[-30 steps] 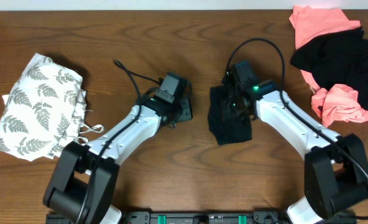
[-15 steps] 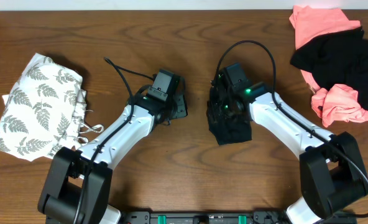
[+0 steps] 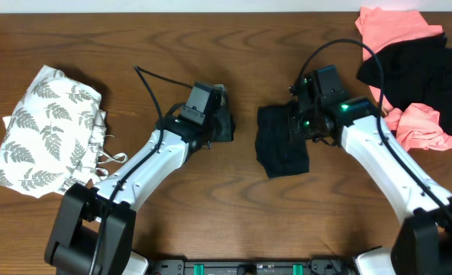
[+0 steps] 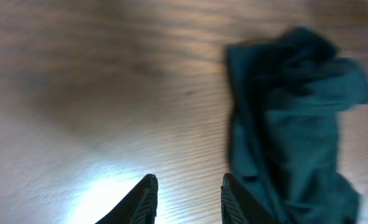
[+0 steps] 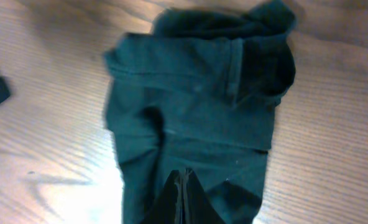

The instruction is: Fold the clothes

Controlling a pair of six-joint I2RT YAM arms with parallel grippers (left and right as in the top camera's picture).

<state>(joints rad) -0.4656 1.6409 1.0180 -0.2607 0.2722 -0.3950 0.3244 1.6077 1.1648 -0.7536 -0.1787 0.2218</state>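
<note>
Two arms reach from the near edge of the desk (image 3: 211, 46) toward its middle.

Left pincer (image 4: 188, 180): fingers apart, nothing between them. It hangs over bare wood, and the black garment (image 3: 282, 149) lies off to its right, clear of it.

Right pincer (image 5: 183, 180): fingers pressed together, tips pointing down at that same garment. No cloth is caught between them.

Black garment: lies on the middle of the desk, loosely bunched and creased, not folded flat.

Fern-print garment (image 3: 49, 134): white, lying in a rough stack at the left side, right beside the left arm.

Farthest, at the right rear corner: a heap of coral-pink tops (image 3: 390, 27) with a black top (image 3: 421, 69) draped across them, clear of both pincers.
</note>
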